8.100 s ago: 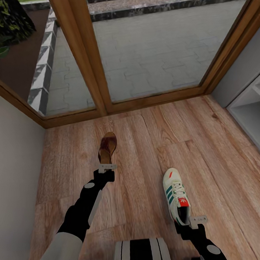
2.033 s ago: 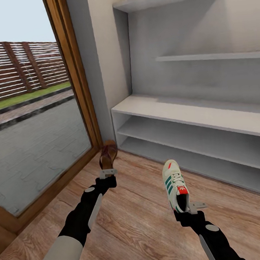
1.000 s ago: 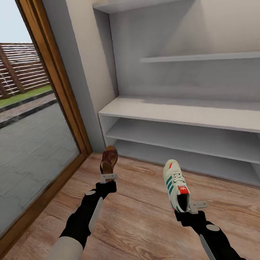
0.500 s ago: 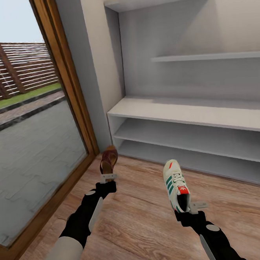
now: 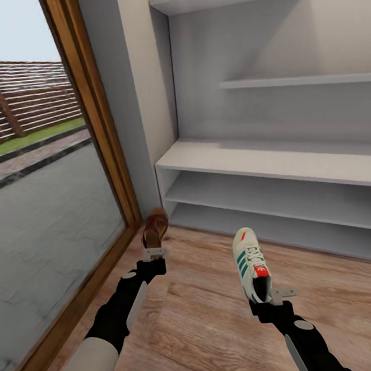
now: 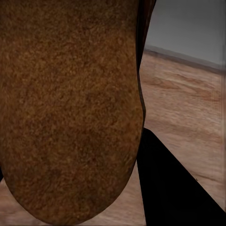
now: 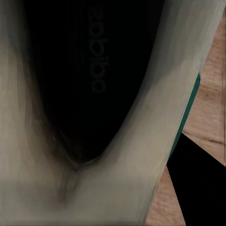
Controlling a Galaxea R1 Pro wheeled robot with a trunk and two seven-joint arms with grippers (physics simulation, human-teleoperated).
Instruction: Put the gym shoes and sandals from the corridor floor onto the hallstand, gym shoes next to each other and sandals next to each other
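We carry a sandal (image 5: 155,230) clamped by its heel in our left gripper (image 5: 153,252) and a gym shoe (image 5: 251,265) pinched at its heel in our right gripper (image 5: 272,298), both held above the corridor floor (image 5: 208,318) and short of the hallstand (image 5: 274,169). Such shallow heel grips could let either one swing or slip, and a long toe might catch a shelf edge. The sandal is flat, brown with a grainy footbed; the sneaker is white with green stripes, red tongue, dark inside. The rack's shelves are smooth, flat, pale grey.
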